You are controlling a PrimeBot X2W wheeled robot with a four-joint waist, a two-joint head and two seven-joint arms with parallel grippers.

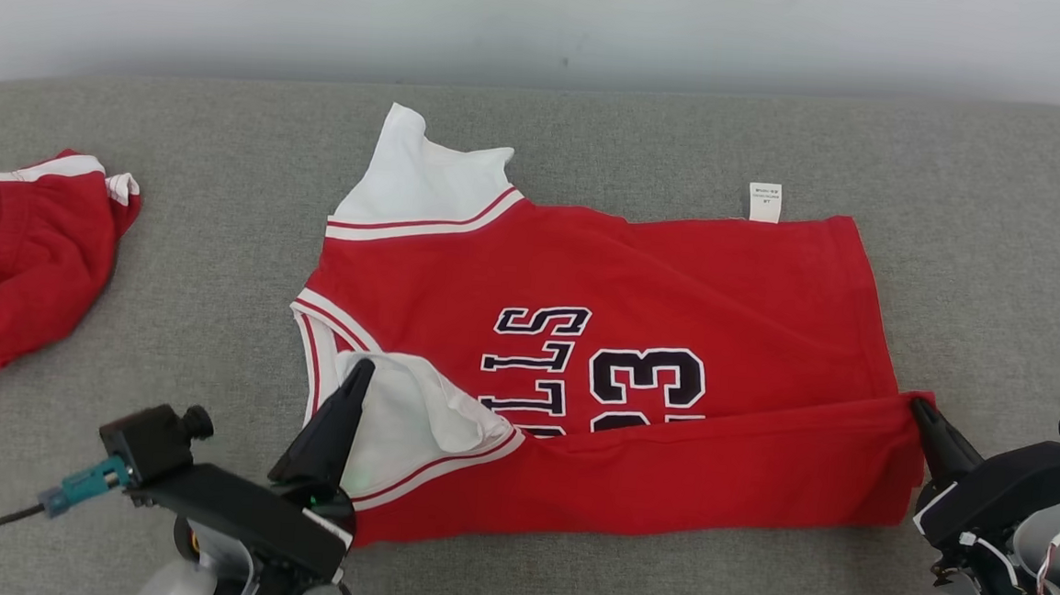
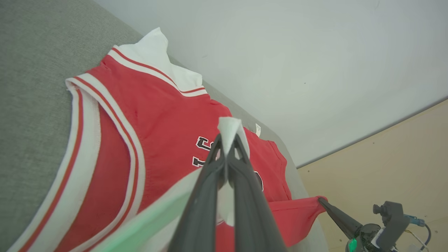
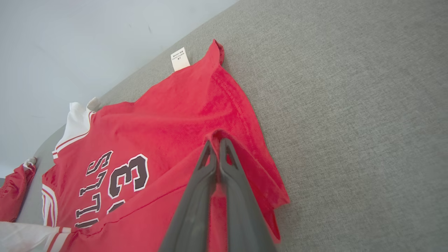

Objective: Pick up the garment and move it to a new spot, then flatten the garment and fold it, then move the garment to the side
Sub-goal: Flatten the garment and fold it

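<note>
The red jersey (image 1: 677,297) lies spread on the grey upholstered surface (image 1: 1004,225) at the middle of the head view, neck toward 9 o'clock and hem toward 3 o'clock. Its near long edge is folded up over the lower part of the lettering and the 23. The left end effector (image 1: 363,368), at 7 o'clock of the jersey, is closed on the white shoulder fabric, which pokes out past its fingertips (image 2: 219,147). The right end effector (image 1: 919,406), at 4 o'clock, is clamped on the red hem corner. A white label (image 1: 764,201) sticks out at 1 o'clock. A crumpled red garment (image 1: 26,257) lies well apart at 9 o'clock.
</note>
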